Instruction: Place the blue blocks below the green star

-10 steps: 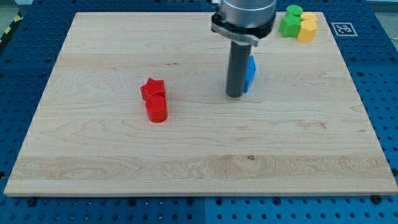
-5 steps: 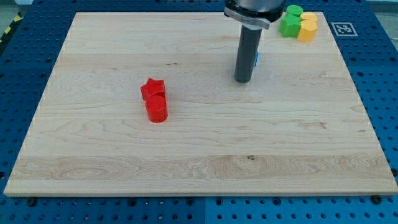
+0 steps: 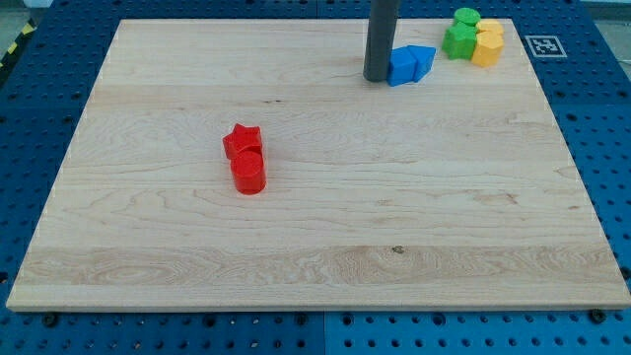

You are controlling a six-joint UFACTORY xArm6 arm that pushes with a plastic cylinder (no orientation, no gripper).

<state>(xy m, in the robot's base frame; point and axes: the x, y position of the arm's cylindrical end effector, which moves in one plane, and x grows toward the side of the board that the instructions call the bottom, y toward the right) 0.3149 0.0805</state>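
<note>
Two blue blocks [image 3: 410, 64] sit pressed together near the view's top right of the wooden board [image 3: 315, 227]; their shapes are hard to tell apart. My tip [image 3: 376, 78] stands right against their left side. The green star [image 3: 458, 40] lies just right of and slightly above them, with a small gap. A green cylinder [image 3: 466, 17] sits above the star.
Two yellow blocks [image 3: 488, 43] touch the green ones on their right, near the board's top right corner. A red star [image 3: 242, 141] and a red cylinder [image 3: 248, 173] sit together left of the board's middle.
My tip has moved up and slightly right across the board. The blue blocks have slid up with it, from the board's upper middle to beside the green star.
</note>
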